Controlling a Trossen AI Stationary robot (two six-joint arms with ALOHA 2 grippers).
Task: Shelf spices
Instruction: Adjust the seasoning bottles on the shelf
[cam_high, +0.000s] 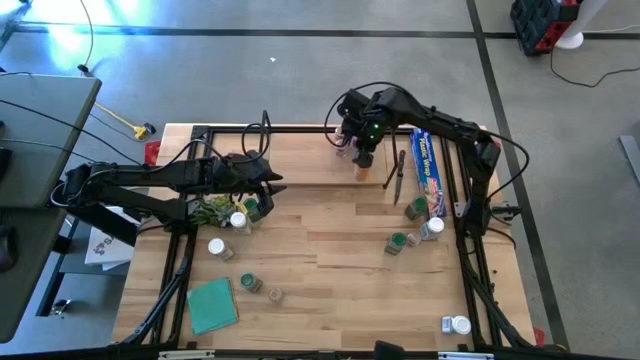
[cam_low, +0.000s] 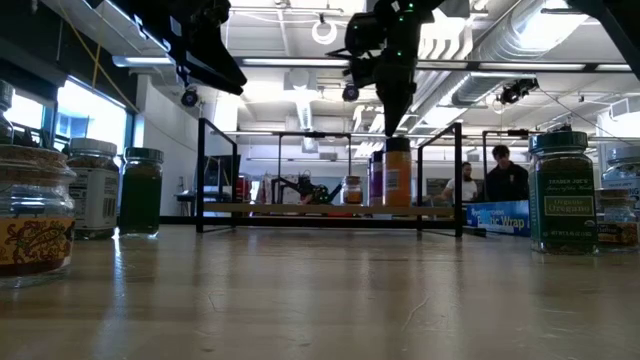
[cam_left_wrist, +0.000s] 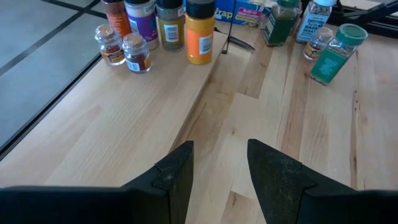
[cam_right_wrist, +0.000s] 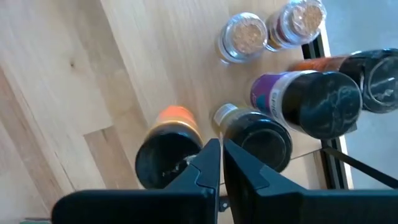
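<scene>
The shelf (cam_high: 310, 160), a light board with thin black end frames, stands at the table's far side. Several spice jars stand at its right end, among them an orange jar with a black lid (cam_right_wrist: 165, 155) and a brown one (cam_right_wrist: 258, 140). My right gripper (cam_right_wrist: 221, 155) is shut and points down, its tips just over the gap between these two lids. My left gripper (cam_left_wrist: 221, 168) hangs open above the table left of centre, level with the shelf's near edge and with nothing between its fingers. More spices stand loose on the table at the left (cam_high: 238, 220) and right (cam_high: 405, 240). My right gripper's shut fingertips (cam_low: 393, 128) come from above, right beside the orange jar's black lid (cam_low: 397, 142). Whether they touch the lid cannot be told. The jar stands upright on the shelf board.
A long blue wrap box (cam_high: 428, 160) lies right of the shelf. A flat teal square (cam_high: 212, 305) lies near the front left, and a lone jar (cam_high: 455, 324) at the front right. Something green and leafy (cam_high: 212, 210) lies under my left arm. People show beyond the table (cam_low: 500, 170).
</scene>
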